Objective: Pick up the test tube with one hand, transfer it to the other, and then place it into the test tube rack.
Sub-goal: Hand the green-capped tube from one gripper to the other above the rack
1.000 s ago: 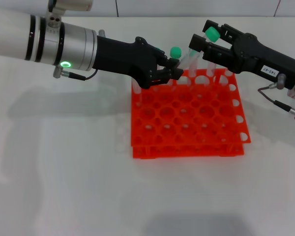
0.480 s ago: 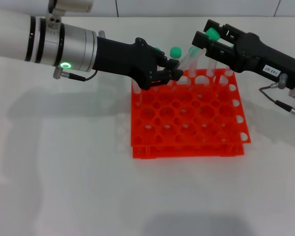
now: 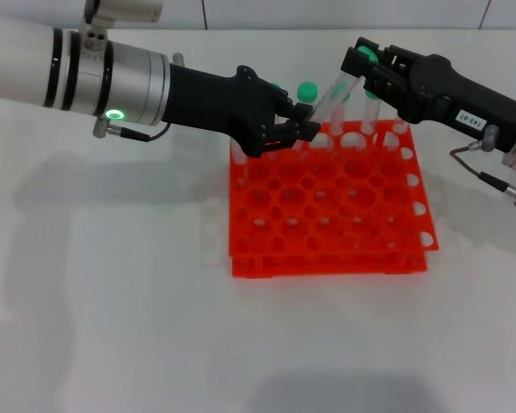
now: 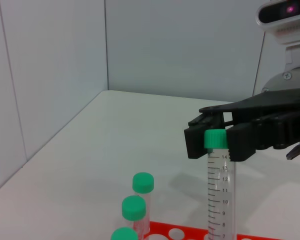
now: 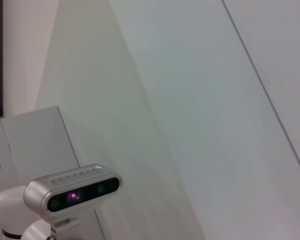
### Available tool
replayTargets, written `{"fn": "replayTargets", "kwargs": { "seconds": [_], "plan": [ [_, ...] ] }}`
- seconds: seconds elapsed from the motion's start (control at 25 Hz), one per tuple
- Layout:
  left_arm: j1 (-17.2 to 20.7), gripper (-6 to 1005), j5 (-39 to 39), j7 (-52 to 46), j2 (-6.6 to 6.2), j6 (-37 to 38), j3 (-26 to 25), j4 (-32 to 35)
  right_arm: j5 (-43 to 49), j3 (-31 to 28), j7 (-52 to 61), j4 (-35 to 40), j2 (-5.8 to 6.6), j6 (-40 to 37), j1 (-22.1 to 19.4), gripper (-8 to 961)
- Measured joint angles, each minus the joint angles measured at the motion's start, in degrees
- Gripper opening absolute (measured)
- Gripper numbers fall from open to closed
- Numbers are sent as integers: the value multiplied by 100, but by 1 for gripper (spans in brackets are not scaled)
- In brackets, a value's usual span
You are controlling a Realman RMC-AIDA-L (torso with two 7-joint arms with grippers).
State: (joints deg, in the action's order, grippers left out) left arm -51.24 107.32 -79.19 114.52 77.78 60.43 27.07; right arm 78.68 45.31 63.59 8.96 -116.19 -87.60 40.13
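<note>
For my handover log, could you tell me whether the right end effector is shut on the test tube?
Not yet: the right end effector is still closing on the test tube, fingers either side of its green cap.

The left arm (image 3: 69, 73) is a silver-white cylinder with black rings, a glowing green ring light and a thin black cable, ending in a black pincer (image 3: 303, 129). The black right pincer (image 3: 361, 64) carries a white label.
</note>
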Motion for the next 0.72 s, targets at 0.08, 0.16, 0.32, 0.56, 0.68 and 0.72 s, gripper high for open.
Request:
{"fn": "replayTargets", "kwargs": {
  "seconds": [0.08,0.16,0.32,0.56,0.68,0.72],
  "plan": [
    [0,189,-3,3,0,0,-3,0,0,0,1,0,0,3,1,301],
    [0,190,-5,3,0,-1,-4,-1,-2,0,3,0,0,4,2,255],
    [-4,190,-1,-8,19,-2,-6,-1,-4,0,10,0,1,4,2,259],
    [-37,190,74,-335,49,7,13,81,9,8,31,0,0,9,-12,265],
    [52,190,179,-534,153,21,16,398,14,13,34,-1,-2,10,-24,268],
    [94,190,257,-633,195,21,21,545,14,13,35,-1,-2,10,-28,269]
  ]
}}
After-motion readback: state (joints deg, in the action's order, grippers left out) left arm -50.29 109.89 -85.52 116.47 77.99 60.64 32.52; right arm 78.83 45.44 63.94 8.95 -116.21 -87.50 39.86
